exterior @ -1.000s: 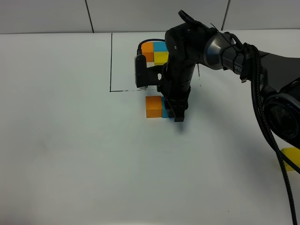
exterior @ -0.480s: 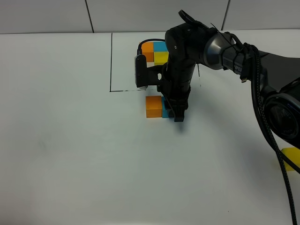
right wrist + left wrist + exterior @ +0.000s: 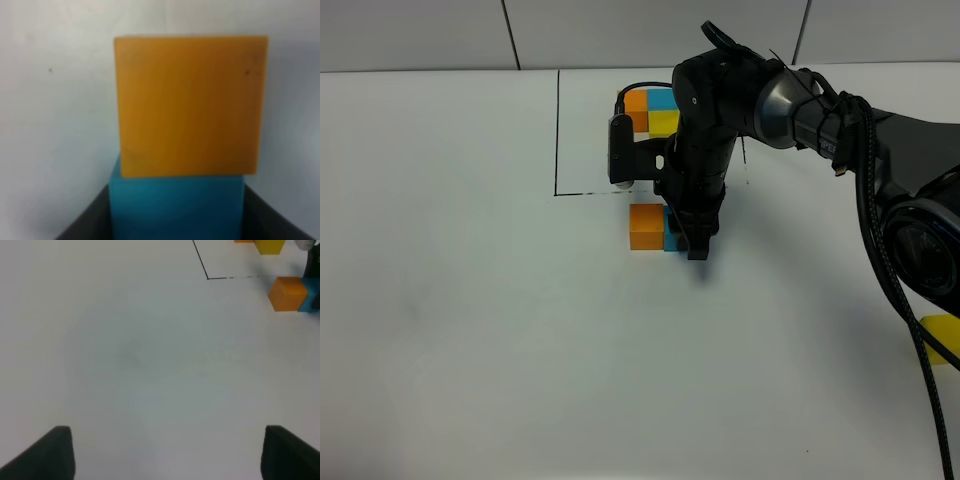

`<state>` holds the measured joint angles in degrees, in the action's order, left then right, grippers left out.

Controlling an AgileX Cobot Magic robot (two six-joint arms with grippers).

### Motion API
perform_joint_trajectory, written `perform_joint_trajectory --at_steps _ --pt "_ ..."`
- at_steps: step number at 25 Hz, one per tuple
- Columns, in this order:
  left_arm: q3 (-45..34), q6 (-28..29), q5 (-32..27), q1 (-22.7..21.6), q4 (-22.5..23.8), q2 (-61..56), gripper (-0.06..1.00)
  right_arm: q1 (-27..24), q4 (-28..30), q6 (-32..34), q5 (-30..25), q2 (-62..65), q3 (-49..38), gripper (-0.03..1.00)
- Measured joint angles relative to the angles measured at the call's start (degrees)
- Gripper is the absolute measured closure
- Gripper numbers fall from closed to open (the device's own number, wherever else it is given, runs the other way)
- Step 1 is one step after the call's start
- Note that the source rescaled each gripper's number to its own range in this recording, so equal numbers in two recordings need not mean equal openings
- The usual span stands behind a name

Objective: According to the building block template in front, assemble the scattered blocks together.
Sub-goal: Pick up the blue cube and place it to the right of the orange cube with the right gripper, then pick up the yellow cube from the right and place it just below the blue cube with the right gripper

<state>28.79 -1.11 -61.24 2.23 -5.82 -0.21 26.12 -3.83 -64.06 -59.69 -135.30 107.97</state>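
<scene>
The building block template (image 3: 558,130) is a black-lined rectangle at the back, holding joined orange (image 3: 637,101), blue (image 3: 662,98) and yellow (image 3: 665,122) cubes. Just in front of its line, the loose orange cube (image 3: 646,226) touches the loose sky blue cube (image 3: 669,234). My right gripper (image 3: 692,238) reaches down over the blue cube. In the right wrist view its fingers (image 3: 85,225) flank the blue cube (image 3: 176,207), with the orange cube (image 3: 189,105) pressed against it. The loose yellow cube (image 3: 942,337) lies at the right edge. My left gripper (image 3: 167,455) is open and empty.
The table is white with a tiled wall behind it. The right arm's cables (image 3: 880,250) hang over the right side. The left wrist view shows the orange cube (image 3: 287,293) and blue cube (image 3: 306,295) far off, over bare table.
My right gripper, with the blue cube and the orange cube against it, has shifted very slightly to the left. The left gripper's motion cannot be judged.
</scene>
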Motion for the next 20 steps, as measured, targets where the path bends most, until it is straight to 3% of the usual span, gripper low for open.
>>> perform_joint_trajectory --at_steps 3,6,9,14,20 --pt "0.00 0.00 0.00 0.00 0.00 0.00 0.32 -0.05 -0.34 0.00 0.21 -0.41 0.00 0.62" --pt "0.00 0.00 0.00 0.00 0.00 0.00 0.32 -0.25 0.59 0.00 -0.39 -0.42 0.00 0.26" --pt "0.00 0.00 0.00 0.00 0.00 0.00 0.32 -1.30 1.17 1.38 -1.83 0.81 0.00 0.04" --pt "0.00 0.00 0.00 0.00 0.00 0.00 0.32 -4.94 2.33 10.26 -2.99 6.80 -2.26 -0.03" --pt "0.00 0.00 0.00 0.00 0.00 0.00 0.32 -11.87 2.93 25.15 2.26 19.03 -21.62 -0.03"
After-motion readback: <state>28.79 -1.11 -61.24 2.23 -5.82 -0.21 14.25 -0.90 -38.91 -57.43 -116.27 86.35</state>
